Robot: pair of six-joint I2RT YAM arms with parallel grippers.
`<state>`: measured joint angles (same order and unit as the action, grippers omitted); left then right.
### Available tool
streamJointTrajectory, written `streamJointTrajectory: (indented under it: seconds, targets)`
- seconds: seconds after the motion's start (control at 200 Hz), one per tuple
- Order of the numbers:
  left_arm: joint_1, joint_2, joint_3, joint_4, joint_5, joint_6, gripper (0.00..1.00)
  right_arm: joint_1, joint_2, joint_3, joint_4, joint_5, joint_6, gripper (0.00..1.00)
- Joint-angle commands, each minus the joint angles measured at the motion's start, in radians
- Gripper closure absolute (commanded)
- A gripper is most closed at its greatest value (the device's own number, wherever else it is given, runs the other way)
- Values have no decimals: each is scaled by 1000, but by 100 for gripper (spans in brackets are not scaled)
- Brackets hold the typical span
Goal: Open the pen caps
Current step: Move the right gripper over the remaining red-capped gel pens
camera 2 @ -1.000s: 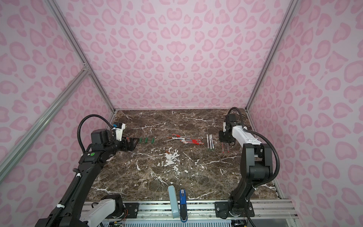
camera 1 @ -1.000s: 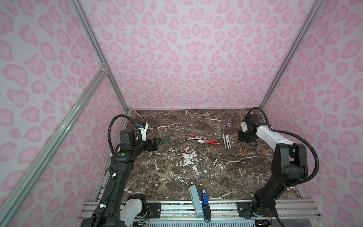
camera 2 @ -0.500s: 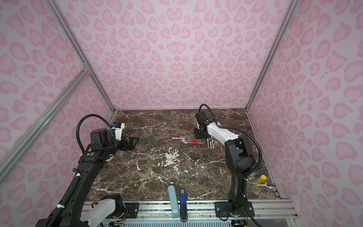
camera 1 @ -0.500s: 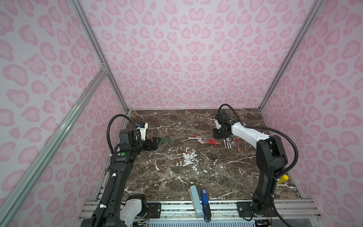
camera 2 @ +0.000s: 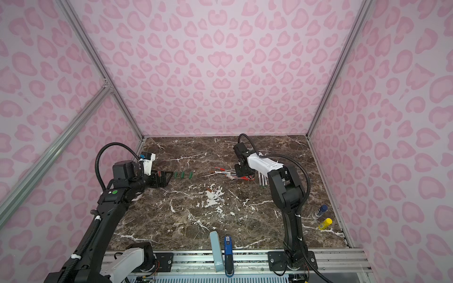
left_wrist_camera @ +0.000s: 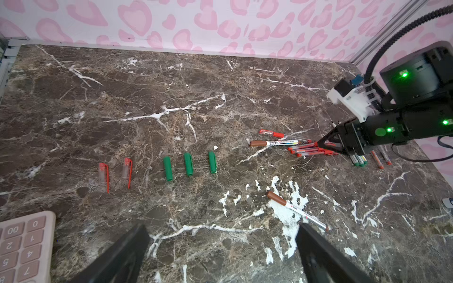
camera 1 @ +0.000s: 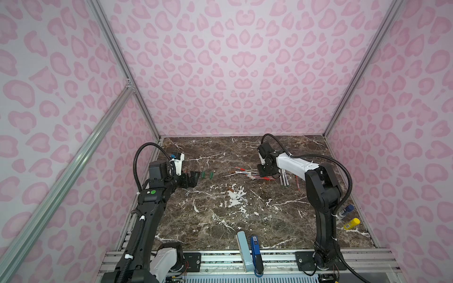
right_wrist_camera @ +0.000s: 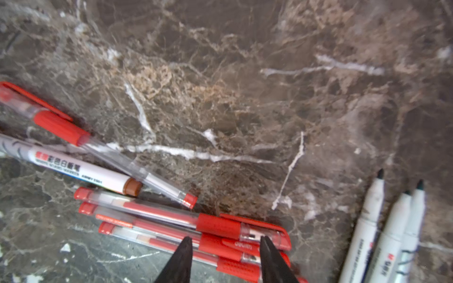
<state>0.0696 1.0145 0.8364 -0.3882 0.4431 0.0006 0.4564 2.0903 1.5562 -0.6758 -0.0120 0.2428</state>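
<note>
Right beneath the right claw (right_wrist_camera: 225,241), half-open and gripping nothing, lie bunched red pens (right_wrist_camera: 159,210) with caps (right_wrist_camera: 257,229) on; closing here could pinch two together. Left claw (left_wrist_camera: 223,230) hangs wide open.

The pink calculator (left_wrist_camera: 23,247) runs off the left wrist picture's edge. The fingers (left_wrist_camera: 122,257) of the left gripper (left_wrist_camera: 221,225) are cut off there too. In both top views those fingers cover nearly all of the slim red caps (left_wrist_camera: 103,174), at 9 o'clock on the counter (camera 1: 220,220). In the right wrist view the fingers (right_wrist_camera: 179,264) of the right gripper (right_wrist_camera: 225,237) and the white markers (right_wrist_camera: 382,240) leave the frame; whether the tips touch the red pens (right_wrist_camera: 220,229) cannot be told. At 4 o'clock, a blue-capped thing (camera 1: 346,210) and a yellow thing (camera 1: 352,223) are too small to name.
</note>
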Motion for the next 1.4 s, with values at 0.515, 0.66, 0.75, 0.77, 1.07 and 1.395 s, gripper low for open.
streamJointTrajectory:
  seconds: [0.515,0.66,0.75,0.77,1.07,1.395]
  targets:
    - [3,1,10,18,2,-1,3,45,-25,-51,-13,96,-27,51]
    - [3,1,-7,39,16,-1,2,72,-65,-103,-37,103,-15,51]
    - [3,4,1,32,13,-6,2,90,-128,-136,-36,117,11,50]
    - [3,3,-1,37,16,-8,3,93,-142,-146,-31,119,22,50]
    - [3,4,-15,54,27,-5,2,104,-254,-278,70,104,417,29]
    - [1,13,-5,38,15,-1,3,114,-96,-103,-1,201,514,32]
